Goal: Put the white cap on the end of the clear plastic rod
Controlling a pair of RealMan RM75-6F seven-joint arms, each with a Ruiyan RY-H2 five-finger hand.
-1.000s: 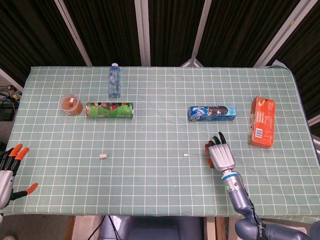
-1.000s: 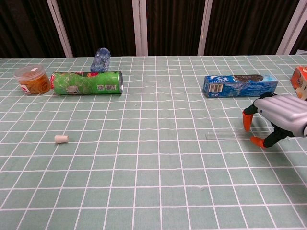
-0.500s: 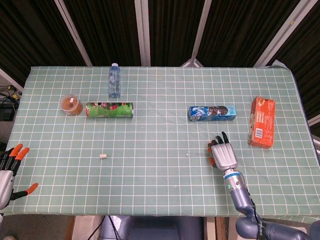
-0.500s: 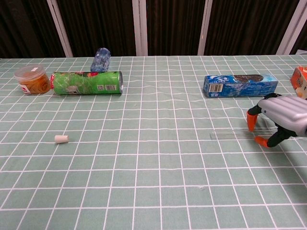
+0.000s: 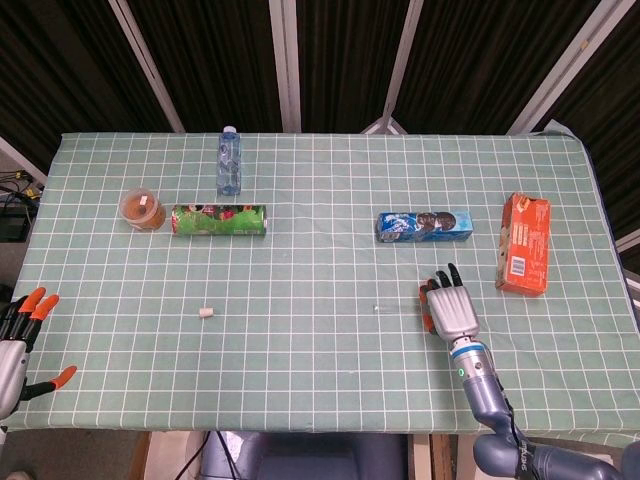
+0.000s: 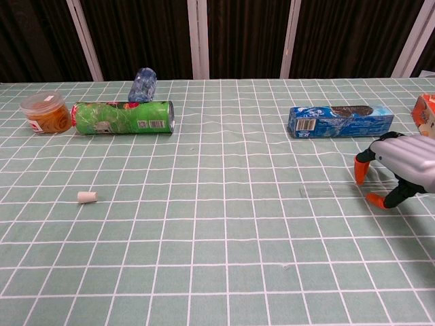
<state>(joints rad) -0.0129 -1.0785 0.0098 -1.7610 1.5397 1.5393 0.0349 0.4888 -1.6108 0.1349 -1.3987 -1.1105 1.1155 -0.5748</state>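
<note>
The right hand (image 6: 397,170) is down with fingers apart at the rod's (image 6: 326,192) three-o'clock end, apparently not gripping it yet. Next: pinch it, then fetch the cap (image 6: 87,197).

Green checked tablecloth (image 5: 330,370). Far left: water bottle (image 5: 229,161) lying down, small tub (image 5: 143,207) with orange contents, just beside it a green chip can (image 5: 219,219) on its side. Right: blue cookie pack (image 5: 424,225), orange box (image 5: 523,243) near edge.
</note>
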